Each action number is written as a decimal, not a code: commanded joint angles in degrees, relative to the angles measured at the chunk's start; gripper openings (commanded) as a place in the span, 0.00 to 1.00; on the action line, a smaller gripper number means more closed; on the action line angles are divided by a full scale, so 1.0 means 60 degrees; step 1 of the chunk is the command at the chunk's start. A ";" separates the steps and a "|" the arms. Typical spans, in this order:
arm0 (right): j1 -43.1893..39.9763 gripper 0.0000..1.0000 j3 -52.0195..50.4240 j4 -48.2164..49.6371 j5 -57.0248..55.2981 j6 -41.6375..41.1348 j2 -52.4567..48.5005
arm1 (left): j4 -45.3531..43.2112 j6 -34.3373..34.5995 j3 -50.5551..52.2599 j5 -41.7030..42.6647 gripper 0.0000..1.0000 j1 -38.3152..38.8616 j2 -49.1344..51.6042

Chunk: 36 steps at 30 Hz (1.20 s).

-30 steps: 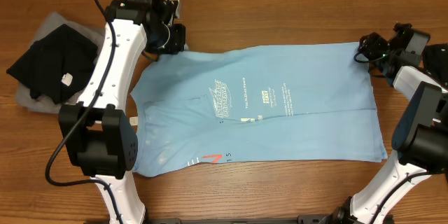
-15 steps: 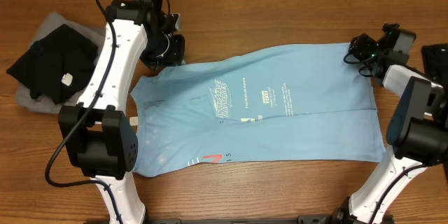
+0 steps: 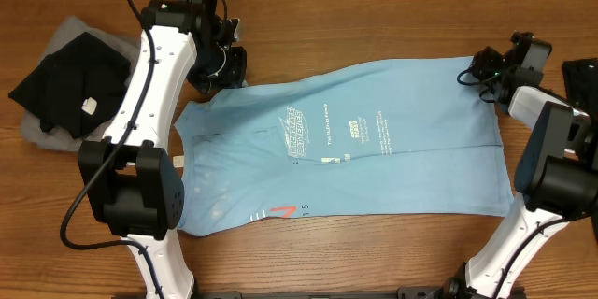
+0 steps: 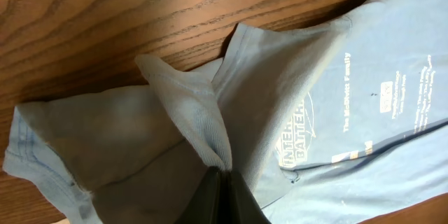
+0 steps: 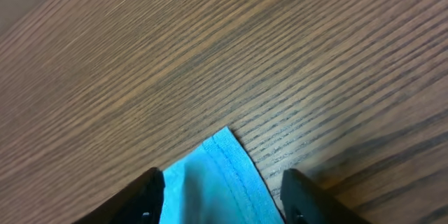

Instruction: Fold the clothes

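Only wrist view shows left tool [image 4: 221,173] pinching T-shirt [image 4: 280,91].

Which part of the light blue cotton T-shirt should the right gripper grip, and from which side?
Probably the stitched hem corner of the light blue T-shirt. It lies flat on the wooden table, so come down from above, one finger each side of the tip; the open right gripper straddles it.
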State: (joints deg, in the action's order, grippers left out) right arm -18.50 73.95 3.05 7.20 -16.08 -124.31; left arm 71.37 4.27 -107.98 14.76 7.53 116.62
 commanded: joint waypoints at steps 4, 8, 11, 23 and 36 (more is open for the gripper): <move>0.0189 0.36 0.0142 -0.0149 -0.0015 -0.0040 -0.0386 | 0.0036 -0.0146 -0.0033 -0.0022 0.04 0.0080 -0.0368; 0.0117 0.23 0.0273 -0.0448 0.0058 -0.0036 -0.0160 | 0.0044 -0.0146 -0.0033 -0.0022 0.04 0.0080 -0.0368; 0.0058 0.20 0.0306 -0.0630 0.0058 -0.0033 0.0109 | 0.0047 -0.0149 -0.0033 -0.0022 0.04 0.0080 -0.0368; -0.0306 0.17 0.0306 -0.2044 0.0055 0.0004 0.1883 | 0.0193 -0.0186 -0.0033 -0.0120 0.04 -0.0015 -0.0437; -0.0761 0.12 0.0306 -0.3603 0.0066 -0.0637 0.2951 | 0.0630 -0.0295 -0.0033 -0.0634 0.04 -0.0386 -0.1224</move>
State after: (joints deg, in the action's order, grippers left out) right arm -21.58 75.09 -18.00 7.49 -17.41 -111.44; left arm 74.83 4.03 -107.98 12.49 5.54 112.38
